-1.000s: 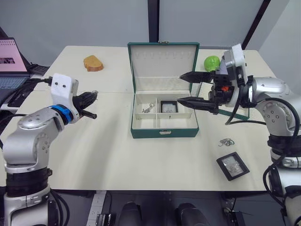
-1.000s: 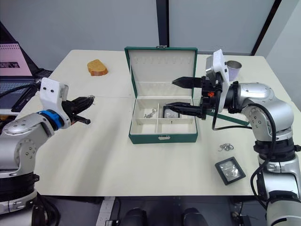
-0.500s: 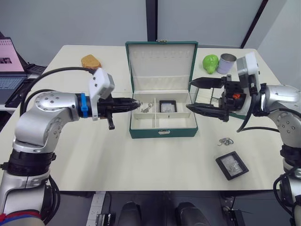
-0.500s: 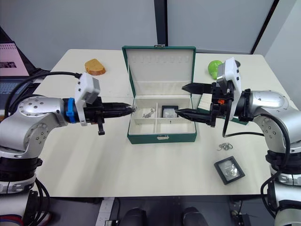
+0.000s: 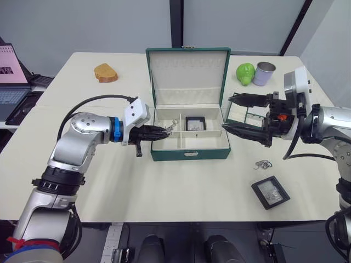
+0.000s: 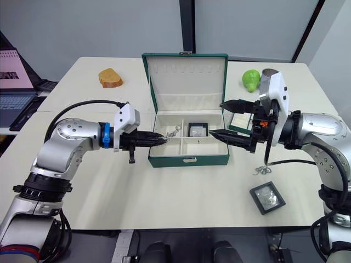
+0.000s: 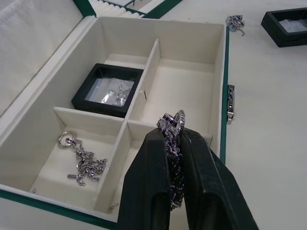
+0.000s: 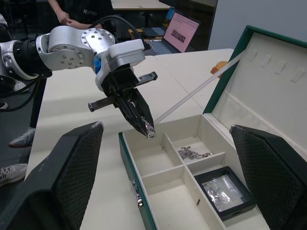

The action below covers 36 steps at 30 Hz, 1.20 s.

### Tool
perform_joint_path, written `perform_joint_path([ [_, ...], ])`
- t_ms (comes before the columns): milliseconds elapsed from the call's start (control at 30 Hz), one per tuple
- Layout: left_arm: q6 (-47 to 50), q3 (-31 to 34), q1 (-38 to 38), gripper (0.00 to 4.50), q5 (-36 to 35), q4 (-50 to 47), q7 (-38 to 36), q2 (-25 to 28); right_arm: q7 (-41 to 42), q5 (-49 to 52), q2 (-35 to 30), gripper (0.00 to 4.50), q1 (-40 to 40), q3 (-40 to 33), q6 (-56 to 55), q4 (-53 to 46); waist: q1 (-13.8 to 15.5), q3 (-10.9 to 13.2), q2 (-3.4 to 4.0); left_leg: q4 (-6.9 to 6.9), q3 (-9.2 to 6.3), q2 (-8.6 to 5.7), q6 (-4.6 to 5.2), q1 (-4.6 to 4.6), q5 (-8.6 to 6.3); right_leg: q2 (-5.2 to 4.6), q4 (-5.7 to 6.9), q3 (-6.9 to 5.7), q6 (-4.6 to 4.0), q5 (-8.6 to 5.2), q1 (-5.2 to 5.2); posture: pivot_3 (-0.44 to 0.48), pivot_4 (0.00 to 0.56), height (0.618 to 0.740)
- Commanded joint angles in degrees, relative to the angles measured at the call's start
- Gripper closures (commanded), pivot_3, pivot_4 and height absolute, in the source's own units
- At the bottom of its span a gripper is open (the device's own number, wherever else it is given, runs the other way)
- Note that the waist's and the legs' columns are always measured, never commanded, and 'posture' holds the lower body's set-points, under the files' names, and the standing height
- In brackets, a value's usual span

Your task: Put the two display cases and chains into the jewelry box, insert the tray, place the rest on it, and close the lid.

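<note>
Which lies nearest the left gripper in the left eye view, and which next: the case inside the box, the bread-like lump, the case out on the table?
From the left gripper:
1. Case in the box, just past its tips.
2. Bread-like lump, far table corner on the left.
3. Case on the table, near edge on the right.

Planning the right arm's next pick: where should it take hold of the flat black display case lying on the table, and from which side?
Across two opposite straight edges of the flat square black display case, coming from straight above. It lies flat, clear top up, rotated on the table, so turn the right end effector to match.

Upright lid point(image 5: 190, 76) walls the jewelry box point(image 5: 191, 154) behind; front approach open
</note>
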Motion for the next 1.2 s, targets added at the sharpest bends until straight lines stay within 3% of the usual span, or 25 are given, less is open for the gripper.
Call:
perform_joint_path([
  [33, -1.38, 0.53, -1.20, 4.46, 0.83, 0.29, -0.26, -0.31, -0.76, 1.21, -0.90, 0.00, -0.01, -1.69, -0.14, -1.53, 0.00, 0.00, 0.00, 0.00, 0.00, 0.00, 0.00, 0.00, 0.00, 0.00, 0.00, 0.00, 0.00, 0.00, 0.00, 0.000, 0.150, 0.740],
  [267, -0.55, 1.85, -0.63, 4.46, 0.70, 0.18, -0.18, -0.52, -1.24, 1.51, -0.79, 0.00, -0.08, -1.29, -0.53, -1.31, 0.00, 0.00, 0.00, 0.01, 0.00, 0.00, 0.00, -0.02, 0.00, 0.00, 0.01, -0.01, 0.00, 0.00, -0.01, 0.000, 0.150, 0.740],
  [767, 12.39, 9.15, -5.63, 4.46, -9.78, -2.38, -2.83, 2.26, -1.52, 1.46, 0.03, 0.00, -0.63, -0.63, -1.01, -1.08, -0.03, 0.00, 0.00, 0.04, -0.05, 0.00, 0.00, -0.10, 0.00, 0.00, 0.04, -0.07, 0.00, 0.00, -0.09, 0.000, 0.150, 0.740],
  [1200, 13.90, 8.25, -6.94, 4.46, -10.02, -2.75, -2.93, 2.64, -2.56, 1.73, 0.51, 0.00, 0.00, -0.77, -1.12, -1.68, -0.03, 0.00, 0.00, 0.06, -0.07, 0.00, 0.00, -0.13, 0.00, 0.00, 0.05, -0.09, 0.00, 0.00, -0.10, 0.000, 0.150, 0.740],
])
